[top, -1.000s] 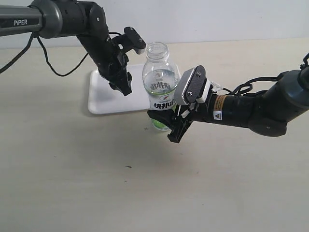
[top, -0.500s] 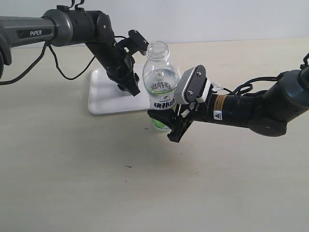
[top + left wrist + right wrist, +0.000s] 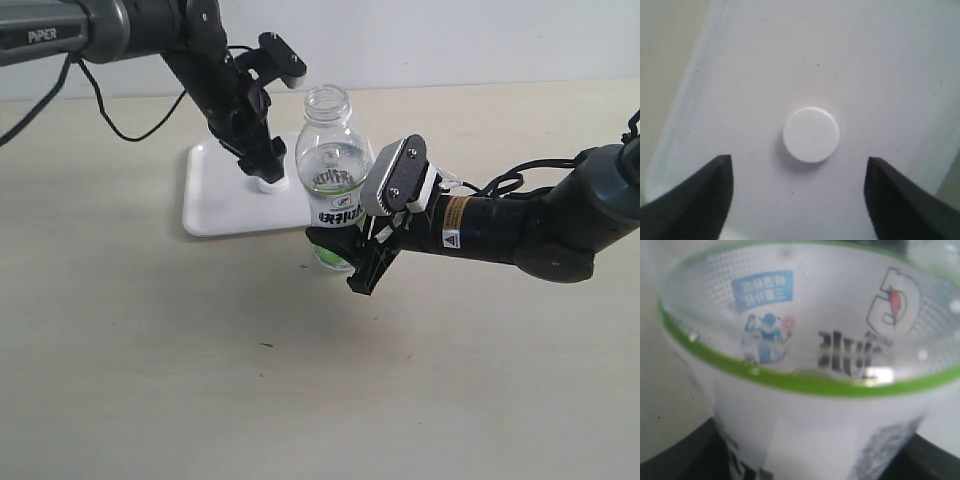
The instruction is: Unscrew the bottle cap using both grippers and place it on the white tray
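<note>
Compared with half a second earlier, the all-black left gripper (image 3: 262,166) sits slightly higher and further back over the flat rectangular white plastic tray (image 3: 215,205). The small round white plastic bottle cap (image 3: 811,134) now shows below its tips. In the left wrist view the cap lies flat on the tray floor, away from the rim. The jaws stand apart on either side of it and touch nothing, so the cap looks released. The clear plastic drink bottle with the white-and-green label (image 3: 335,170) stands upright on the pale worktop (image 3: 200,360), just beside the tray's near corner, with its threaded neck bare. The right gripper with the silver-grey block and yellow sticker (image 3: 343,258) has its jaws clamped on the bottle's lower body. The right wrist view is filled by the label pressed close. By these pictures the unscrewing is done and the cap is on the tray. What seems left is only to lift the left arm clear and perhaps let go of the bottle.
</note>
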Controlling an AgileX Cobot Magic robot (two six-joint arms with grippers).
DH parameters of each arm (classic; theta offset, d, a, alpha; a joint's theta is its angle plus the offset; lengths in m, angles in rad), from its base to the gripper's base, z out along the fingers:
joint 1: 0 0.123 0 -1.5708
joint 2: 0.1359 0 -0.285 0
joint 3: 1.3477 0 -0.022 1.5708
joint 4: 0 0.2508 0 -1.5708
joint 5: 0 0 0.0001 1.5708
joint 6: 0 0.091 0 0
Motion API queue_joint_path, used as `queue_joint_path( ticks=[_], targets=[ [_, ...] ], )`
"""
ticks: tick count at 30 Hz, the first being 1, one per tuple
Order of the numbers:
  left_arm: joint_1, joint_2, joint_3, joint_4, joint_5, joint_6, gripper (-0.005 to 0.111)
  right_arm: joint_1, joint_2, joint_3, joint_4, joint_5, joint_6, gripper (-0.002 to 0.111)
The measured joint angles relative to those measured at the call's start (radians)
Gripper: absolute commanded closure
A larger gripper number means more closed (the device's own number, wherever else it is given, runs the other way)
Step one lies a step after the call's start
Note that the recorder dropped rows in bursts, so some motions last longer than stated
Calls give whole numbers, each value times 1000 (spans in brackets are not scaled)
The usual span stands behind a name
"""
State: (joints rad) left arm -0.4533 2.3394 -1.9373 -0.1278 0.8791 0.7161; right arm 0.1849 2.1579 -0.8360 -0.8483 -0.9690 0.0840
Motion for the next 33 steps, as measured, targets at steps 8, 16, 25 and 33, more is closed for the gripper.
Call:
queue_joint_path(
  ticks=[8, 16, 25, 33],
  targets=[
    [0, -128, 0, 104, 175, -57, 106, 0, 0, 0, 0, 0, 4, 108],
    [31, -314, 0, 128, 257, -158, 106, 0, 0, 0, 8, 0, 8, 75],
    [36, -464, 0, 128, 307, -195, 106, 0, 0, 0, 37, 15, 24, 30],
    [36, -529, 0, 128, 327, -223, 106, 0, 6, 0, 125, 47, 24, 20]
  ],
)
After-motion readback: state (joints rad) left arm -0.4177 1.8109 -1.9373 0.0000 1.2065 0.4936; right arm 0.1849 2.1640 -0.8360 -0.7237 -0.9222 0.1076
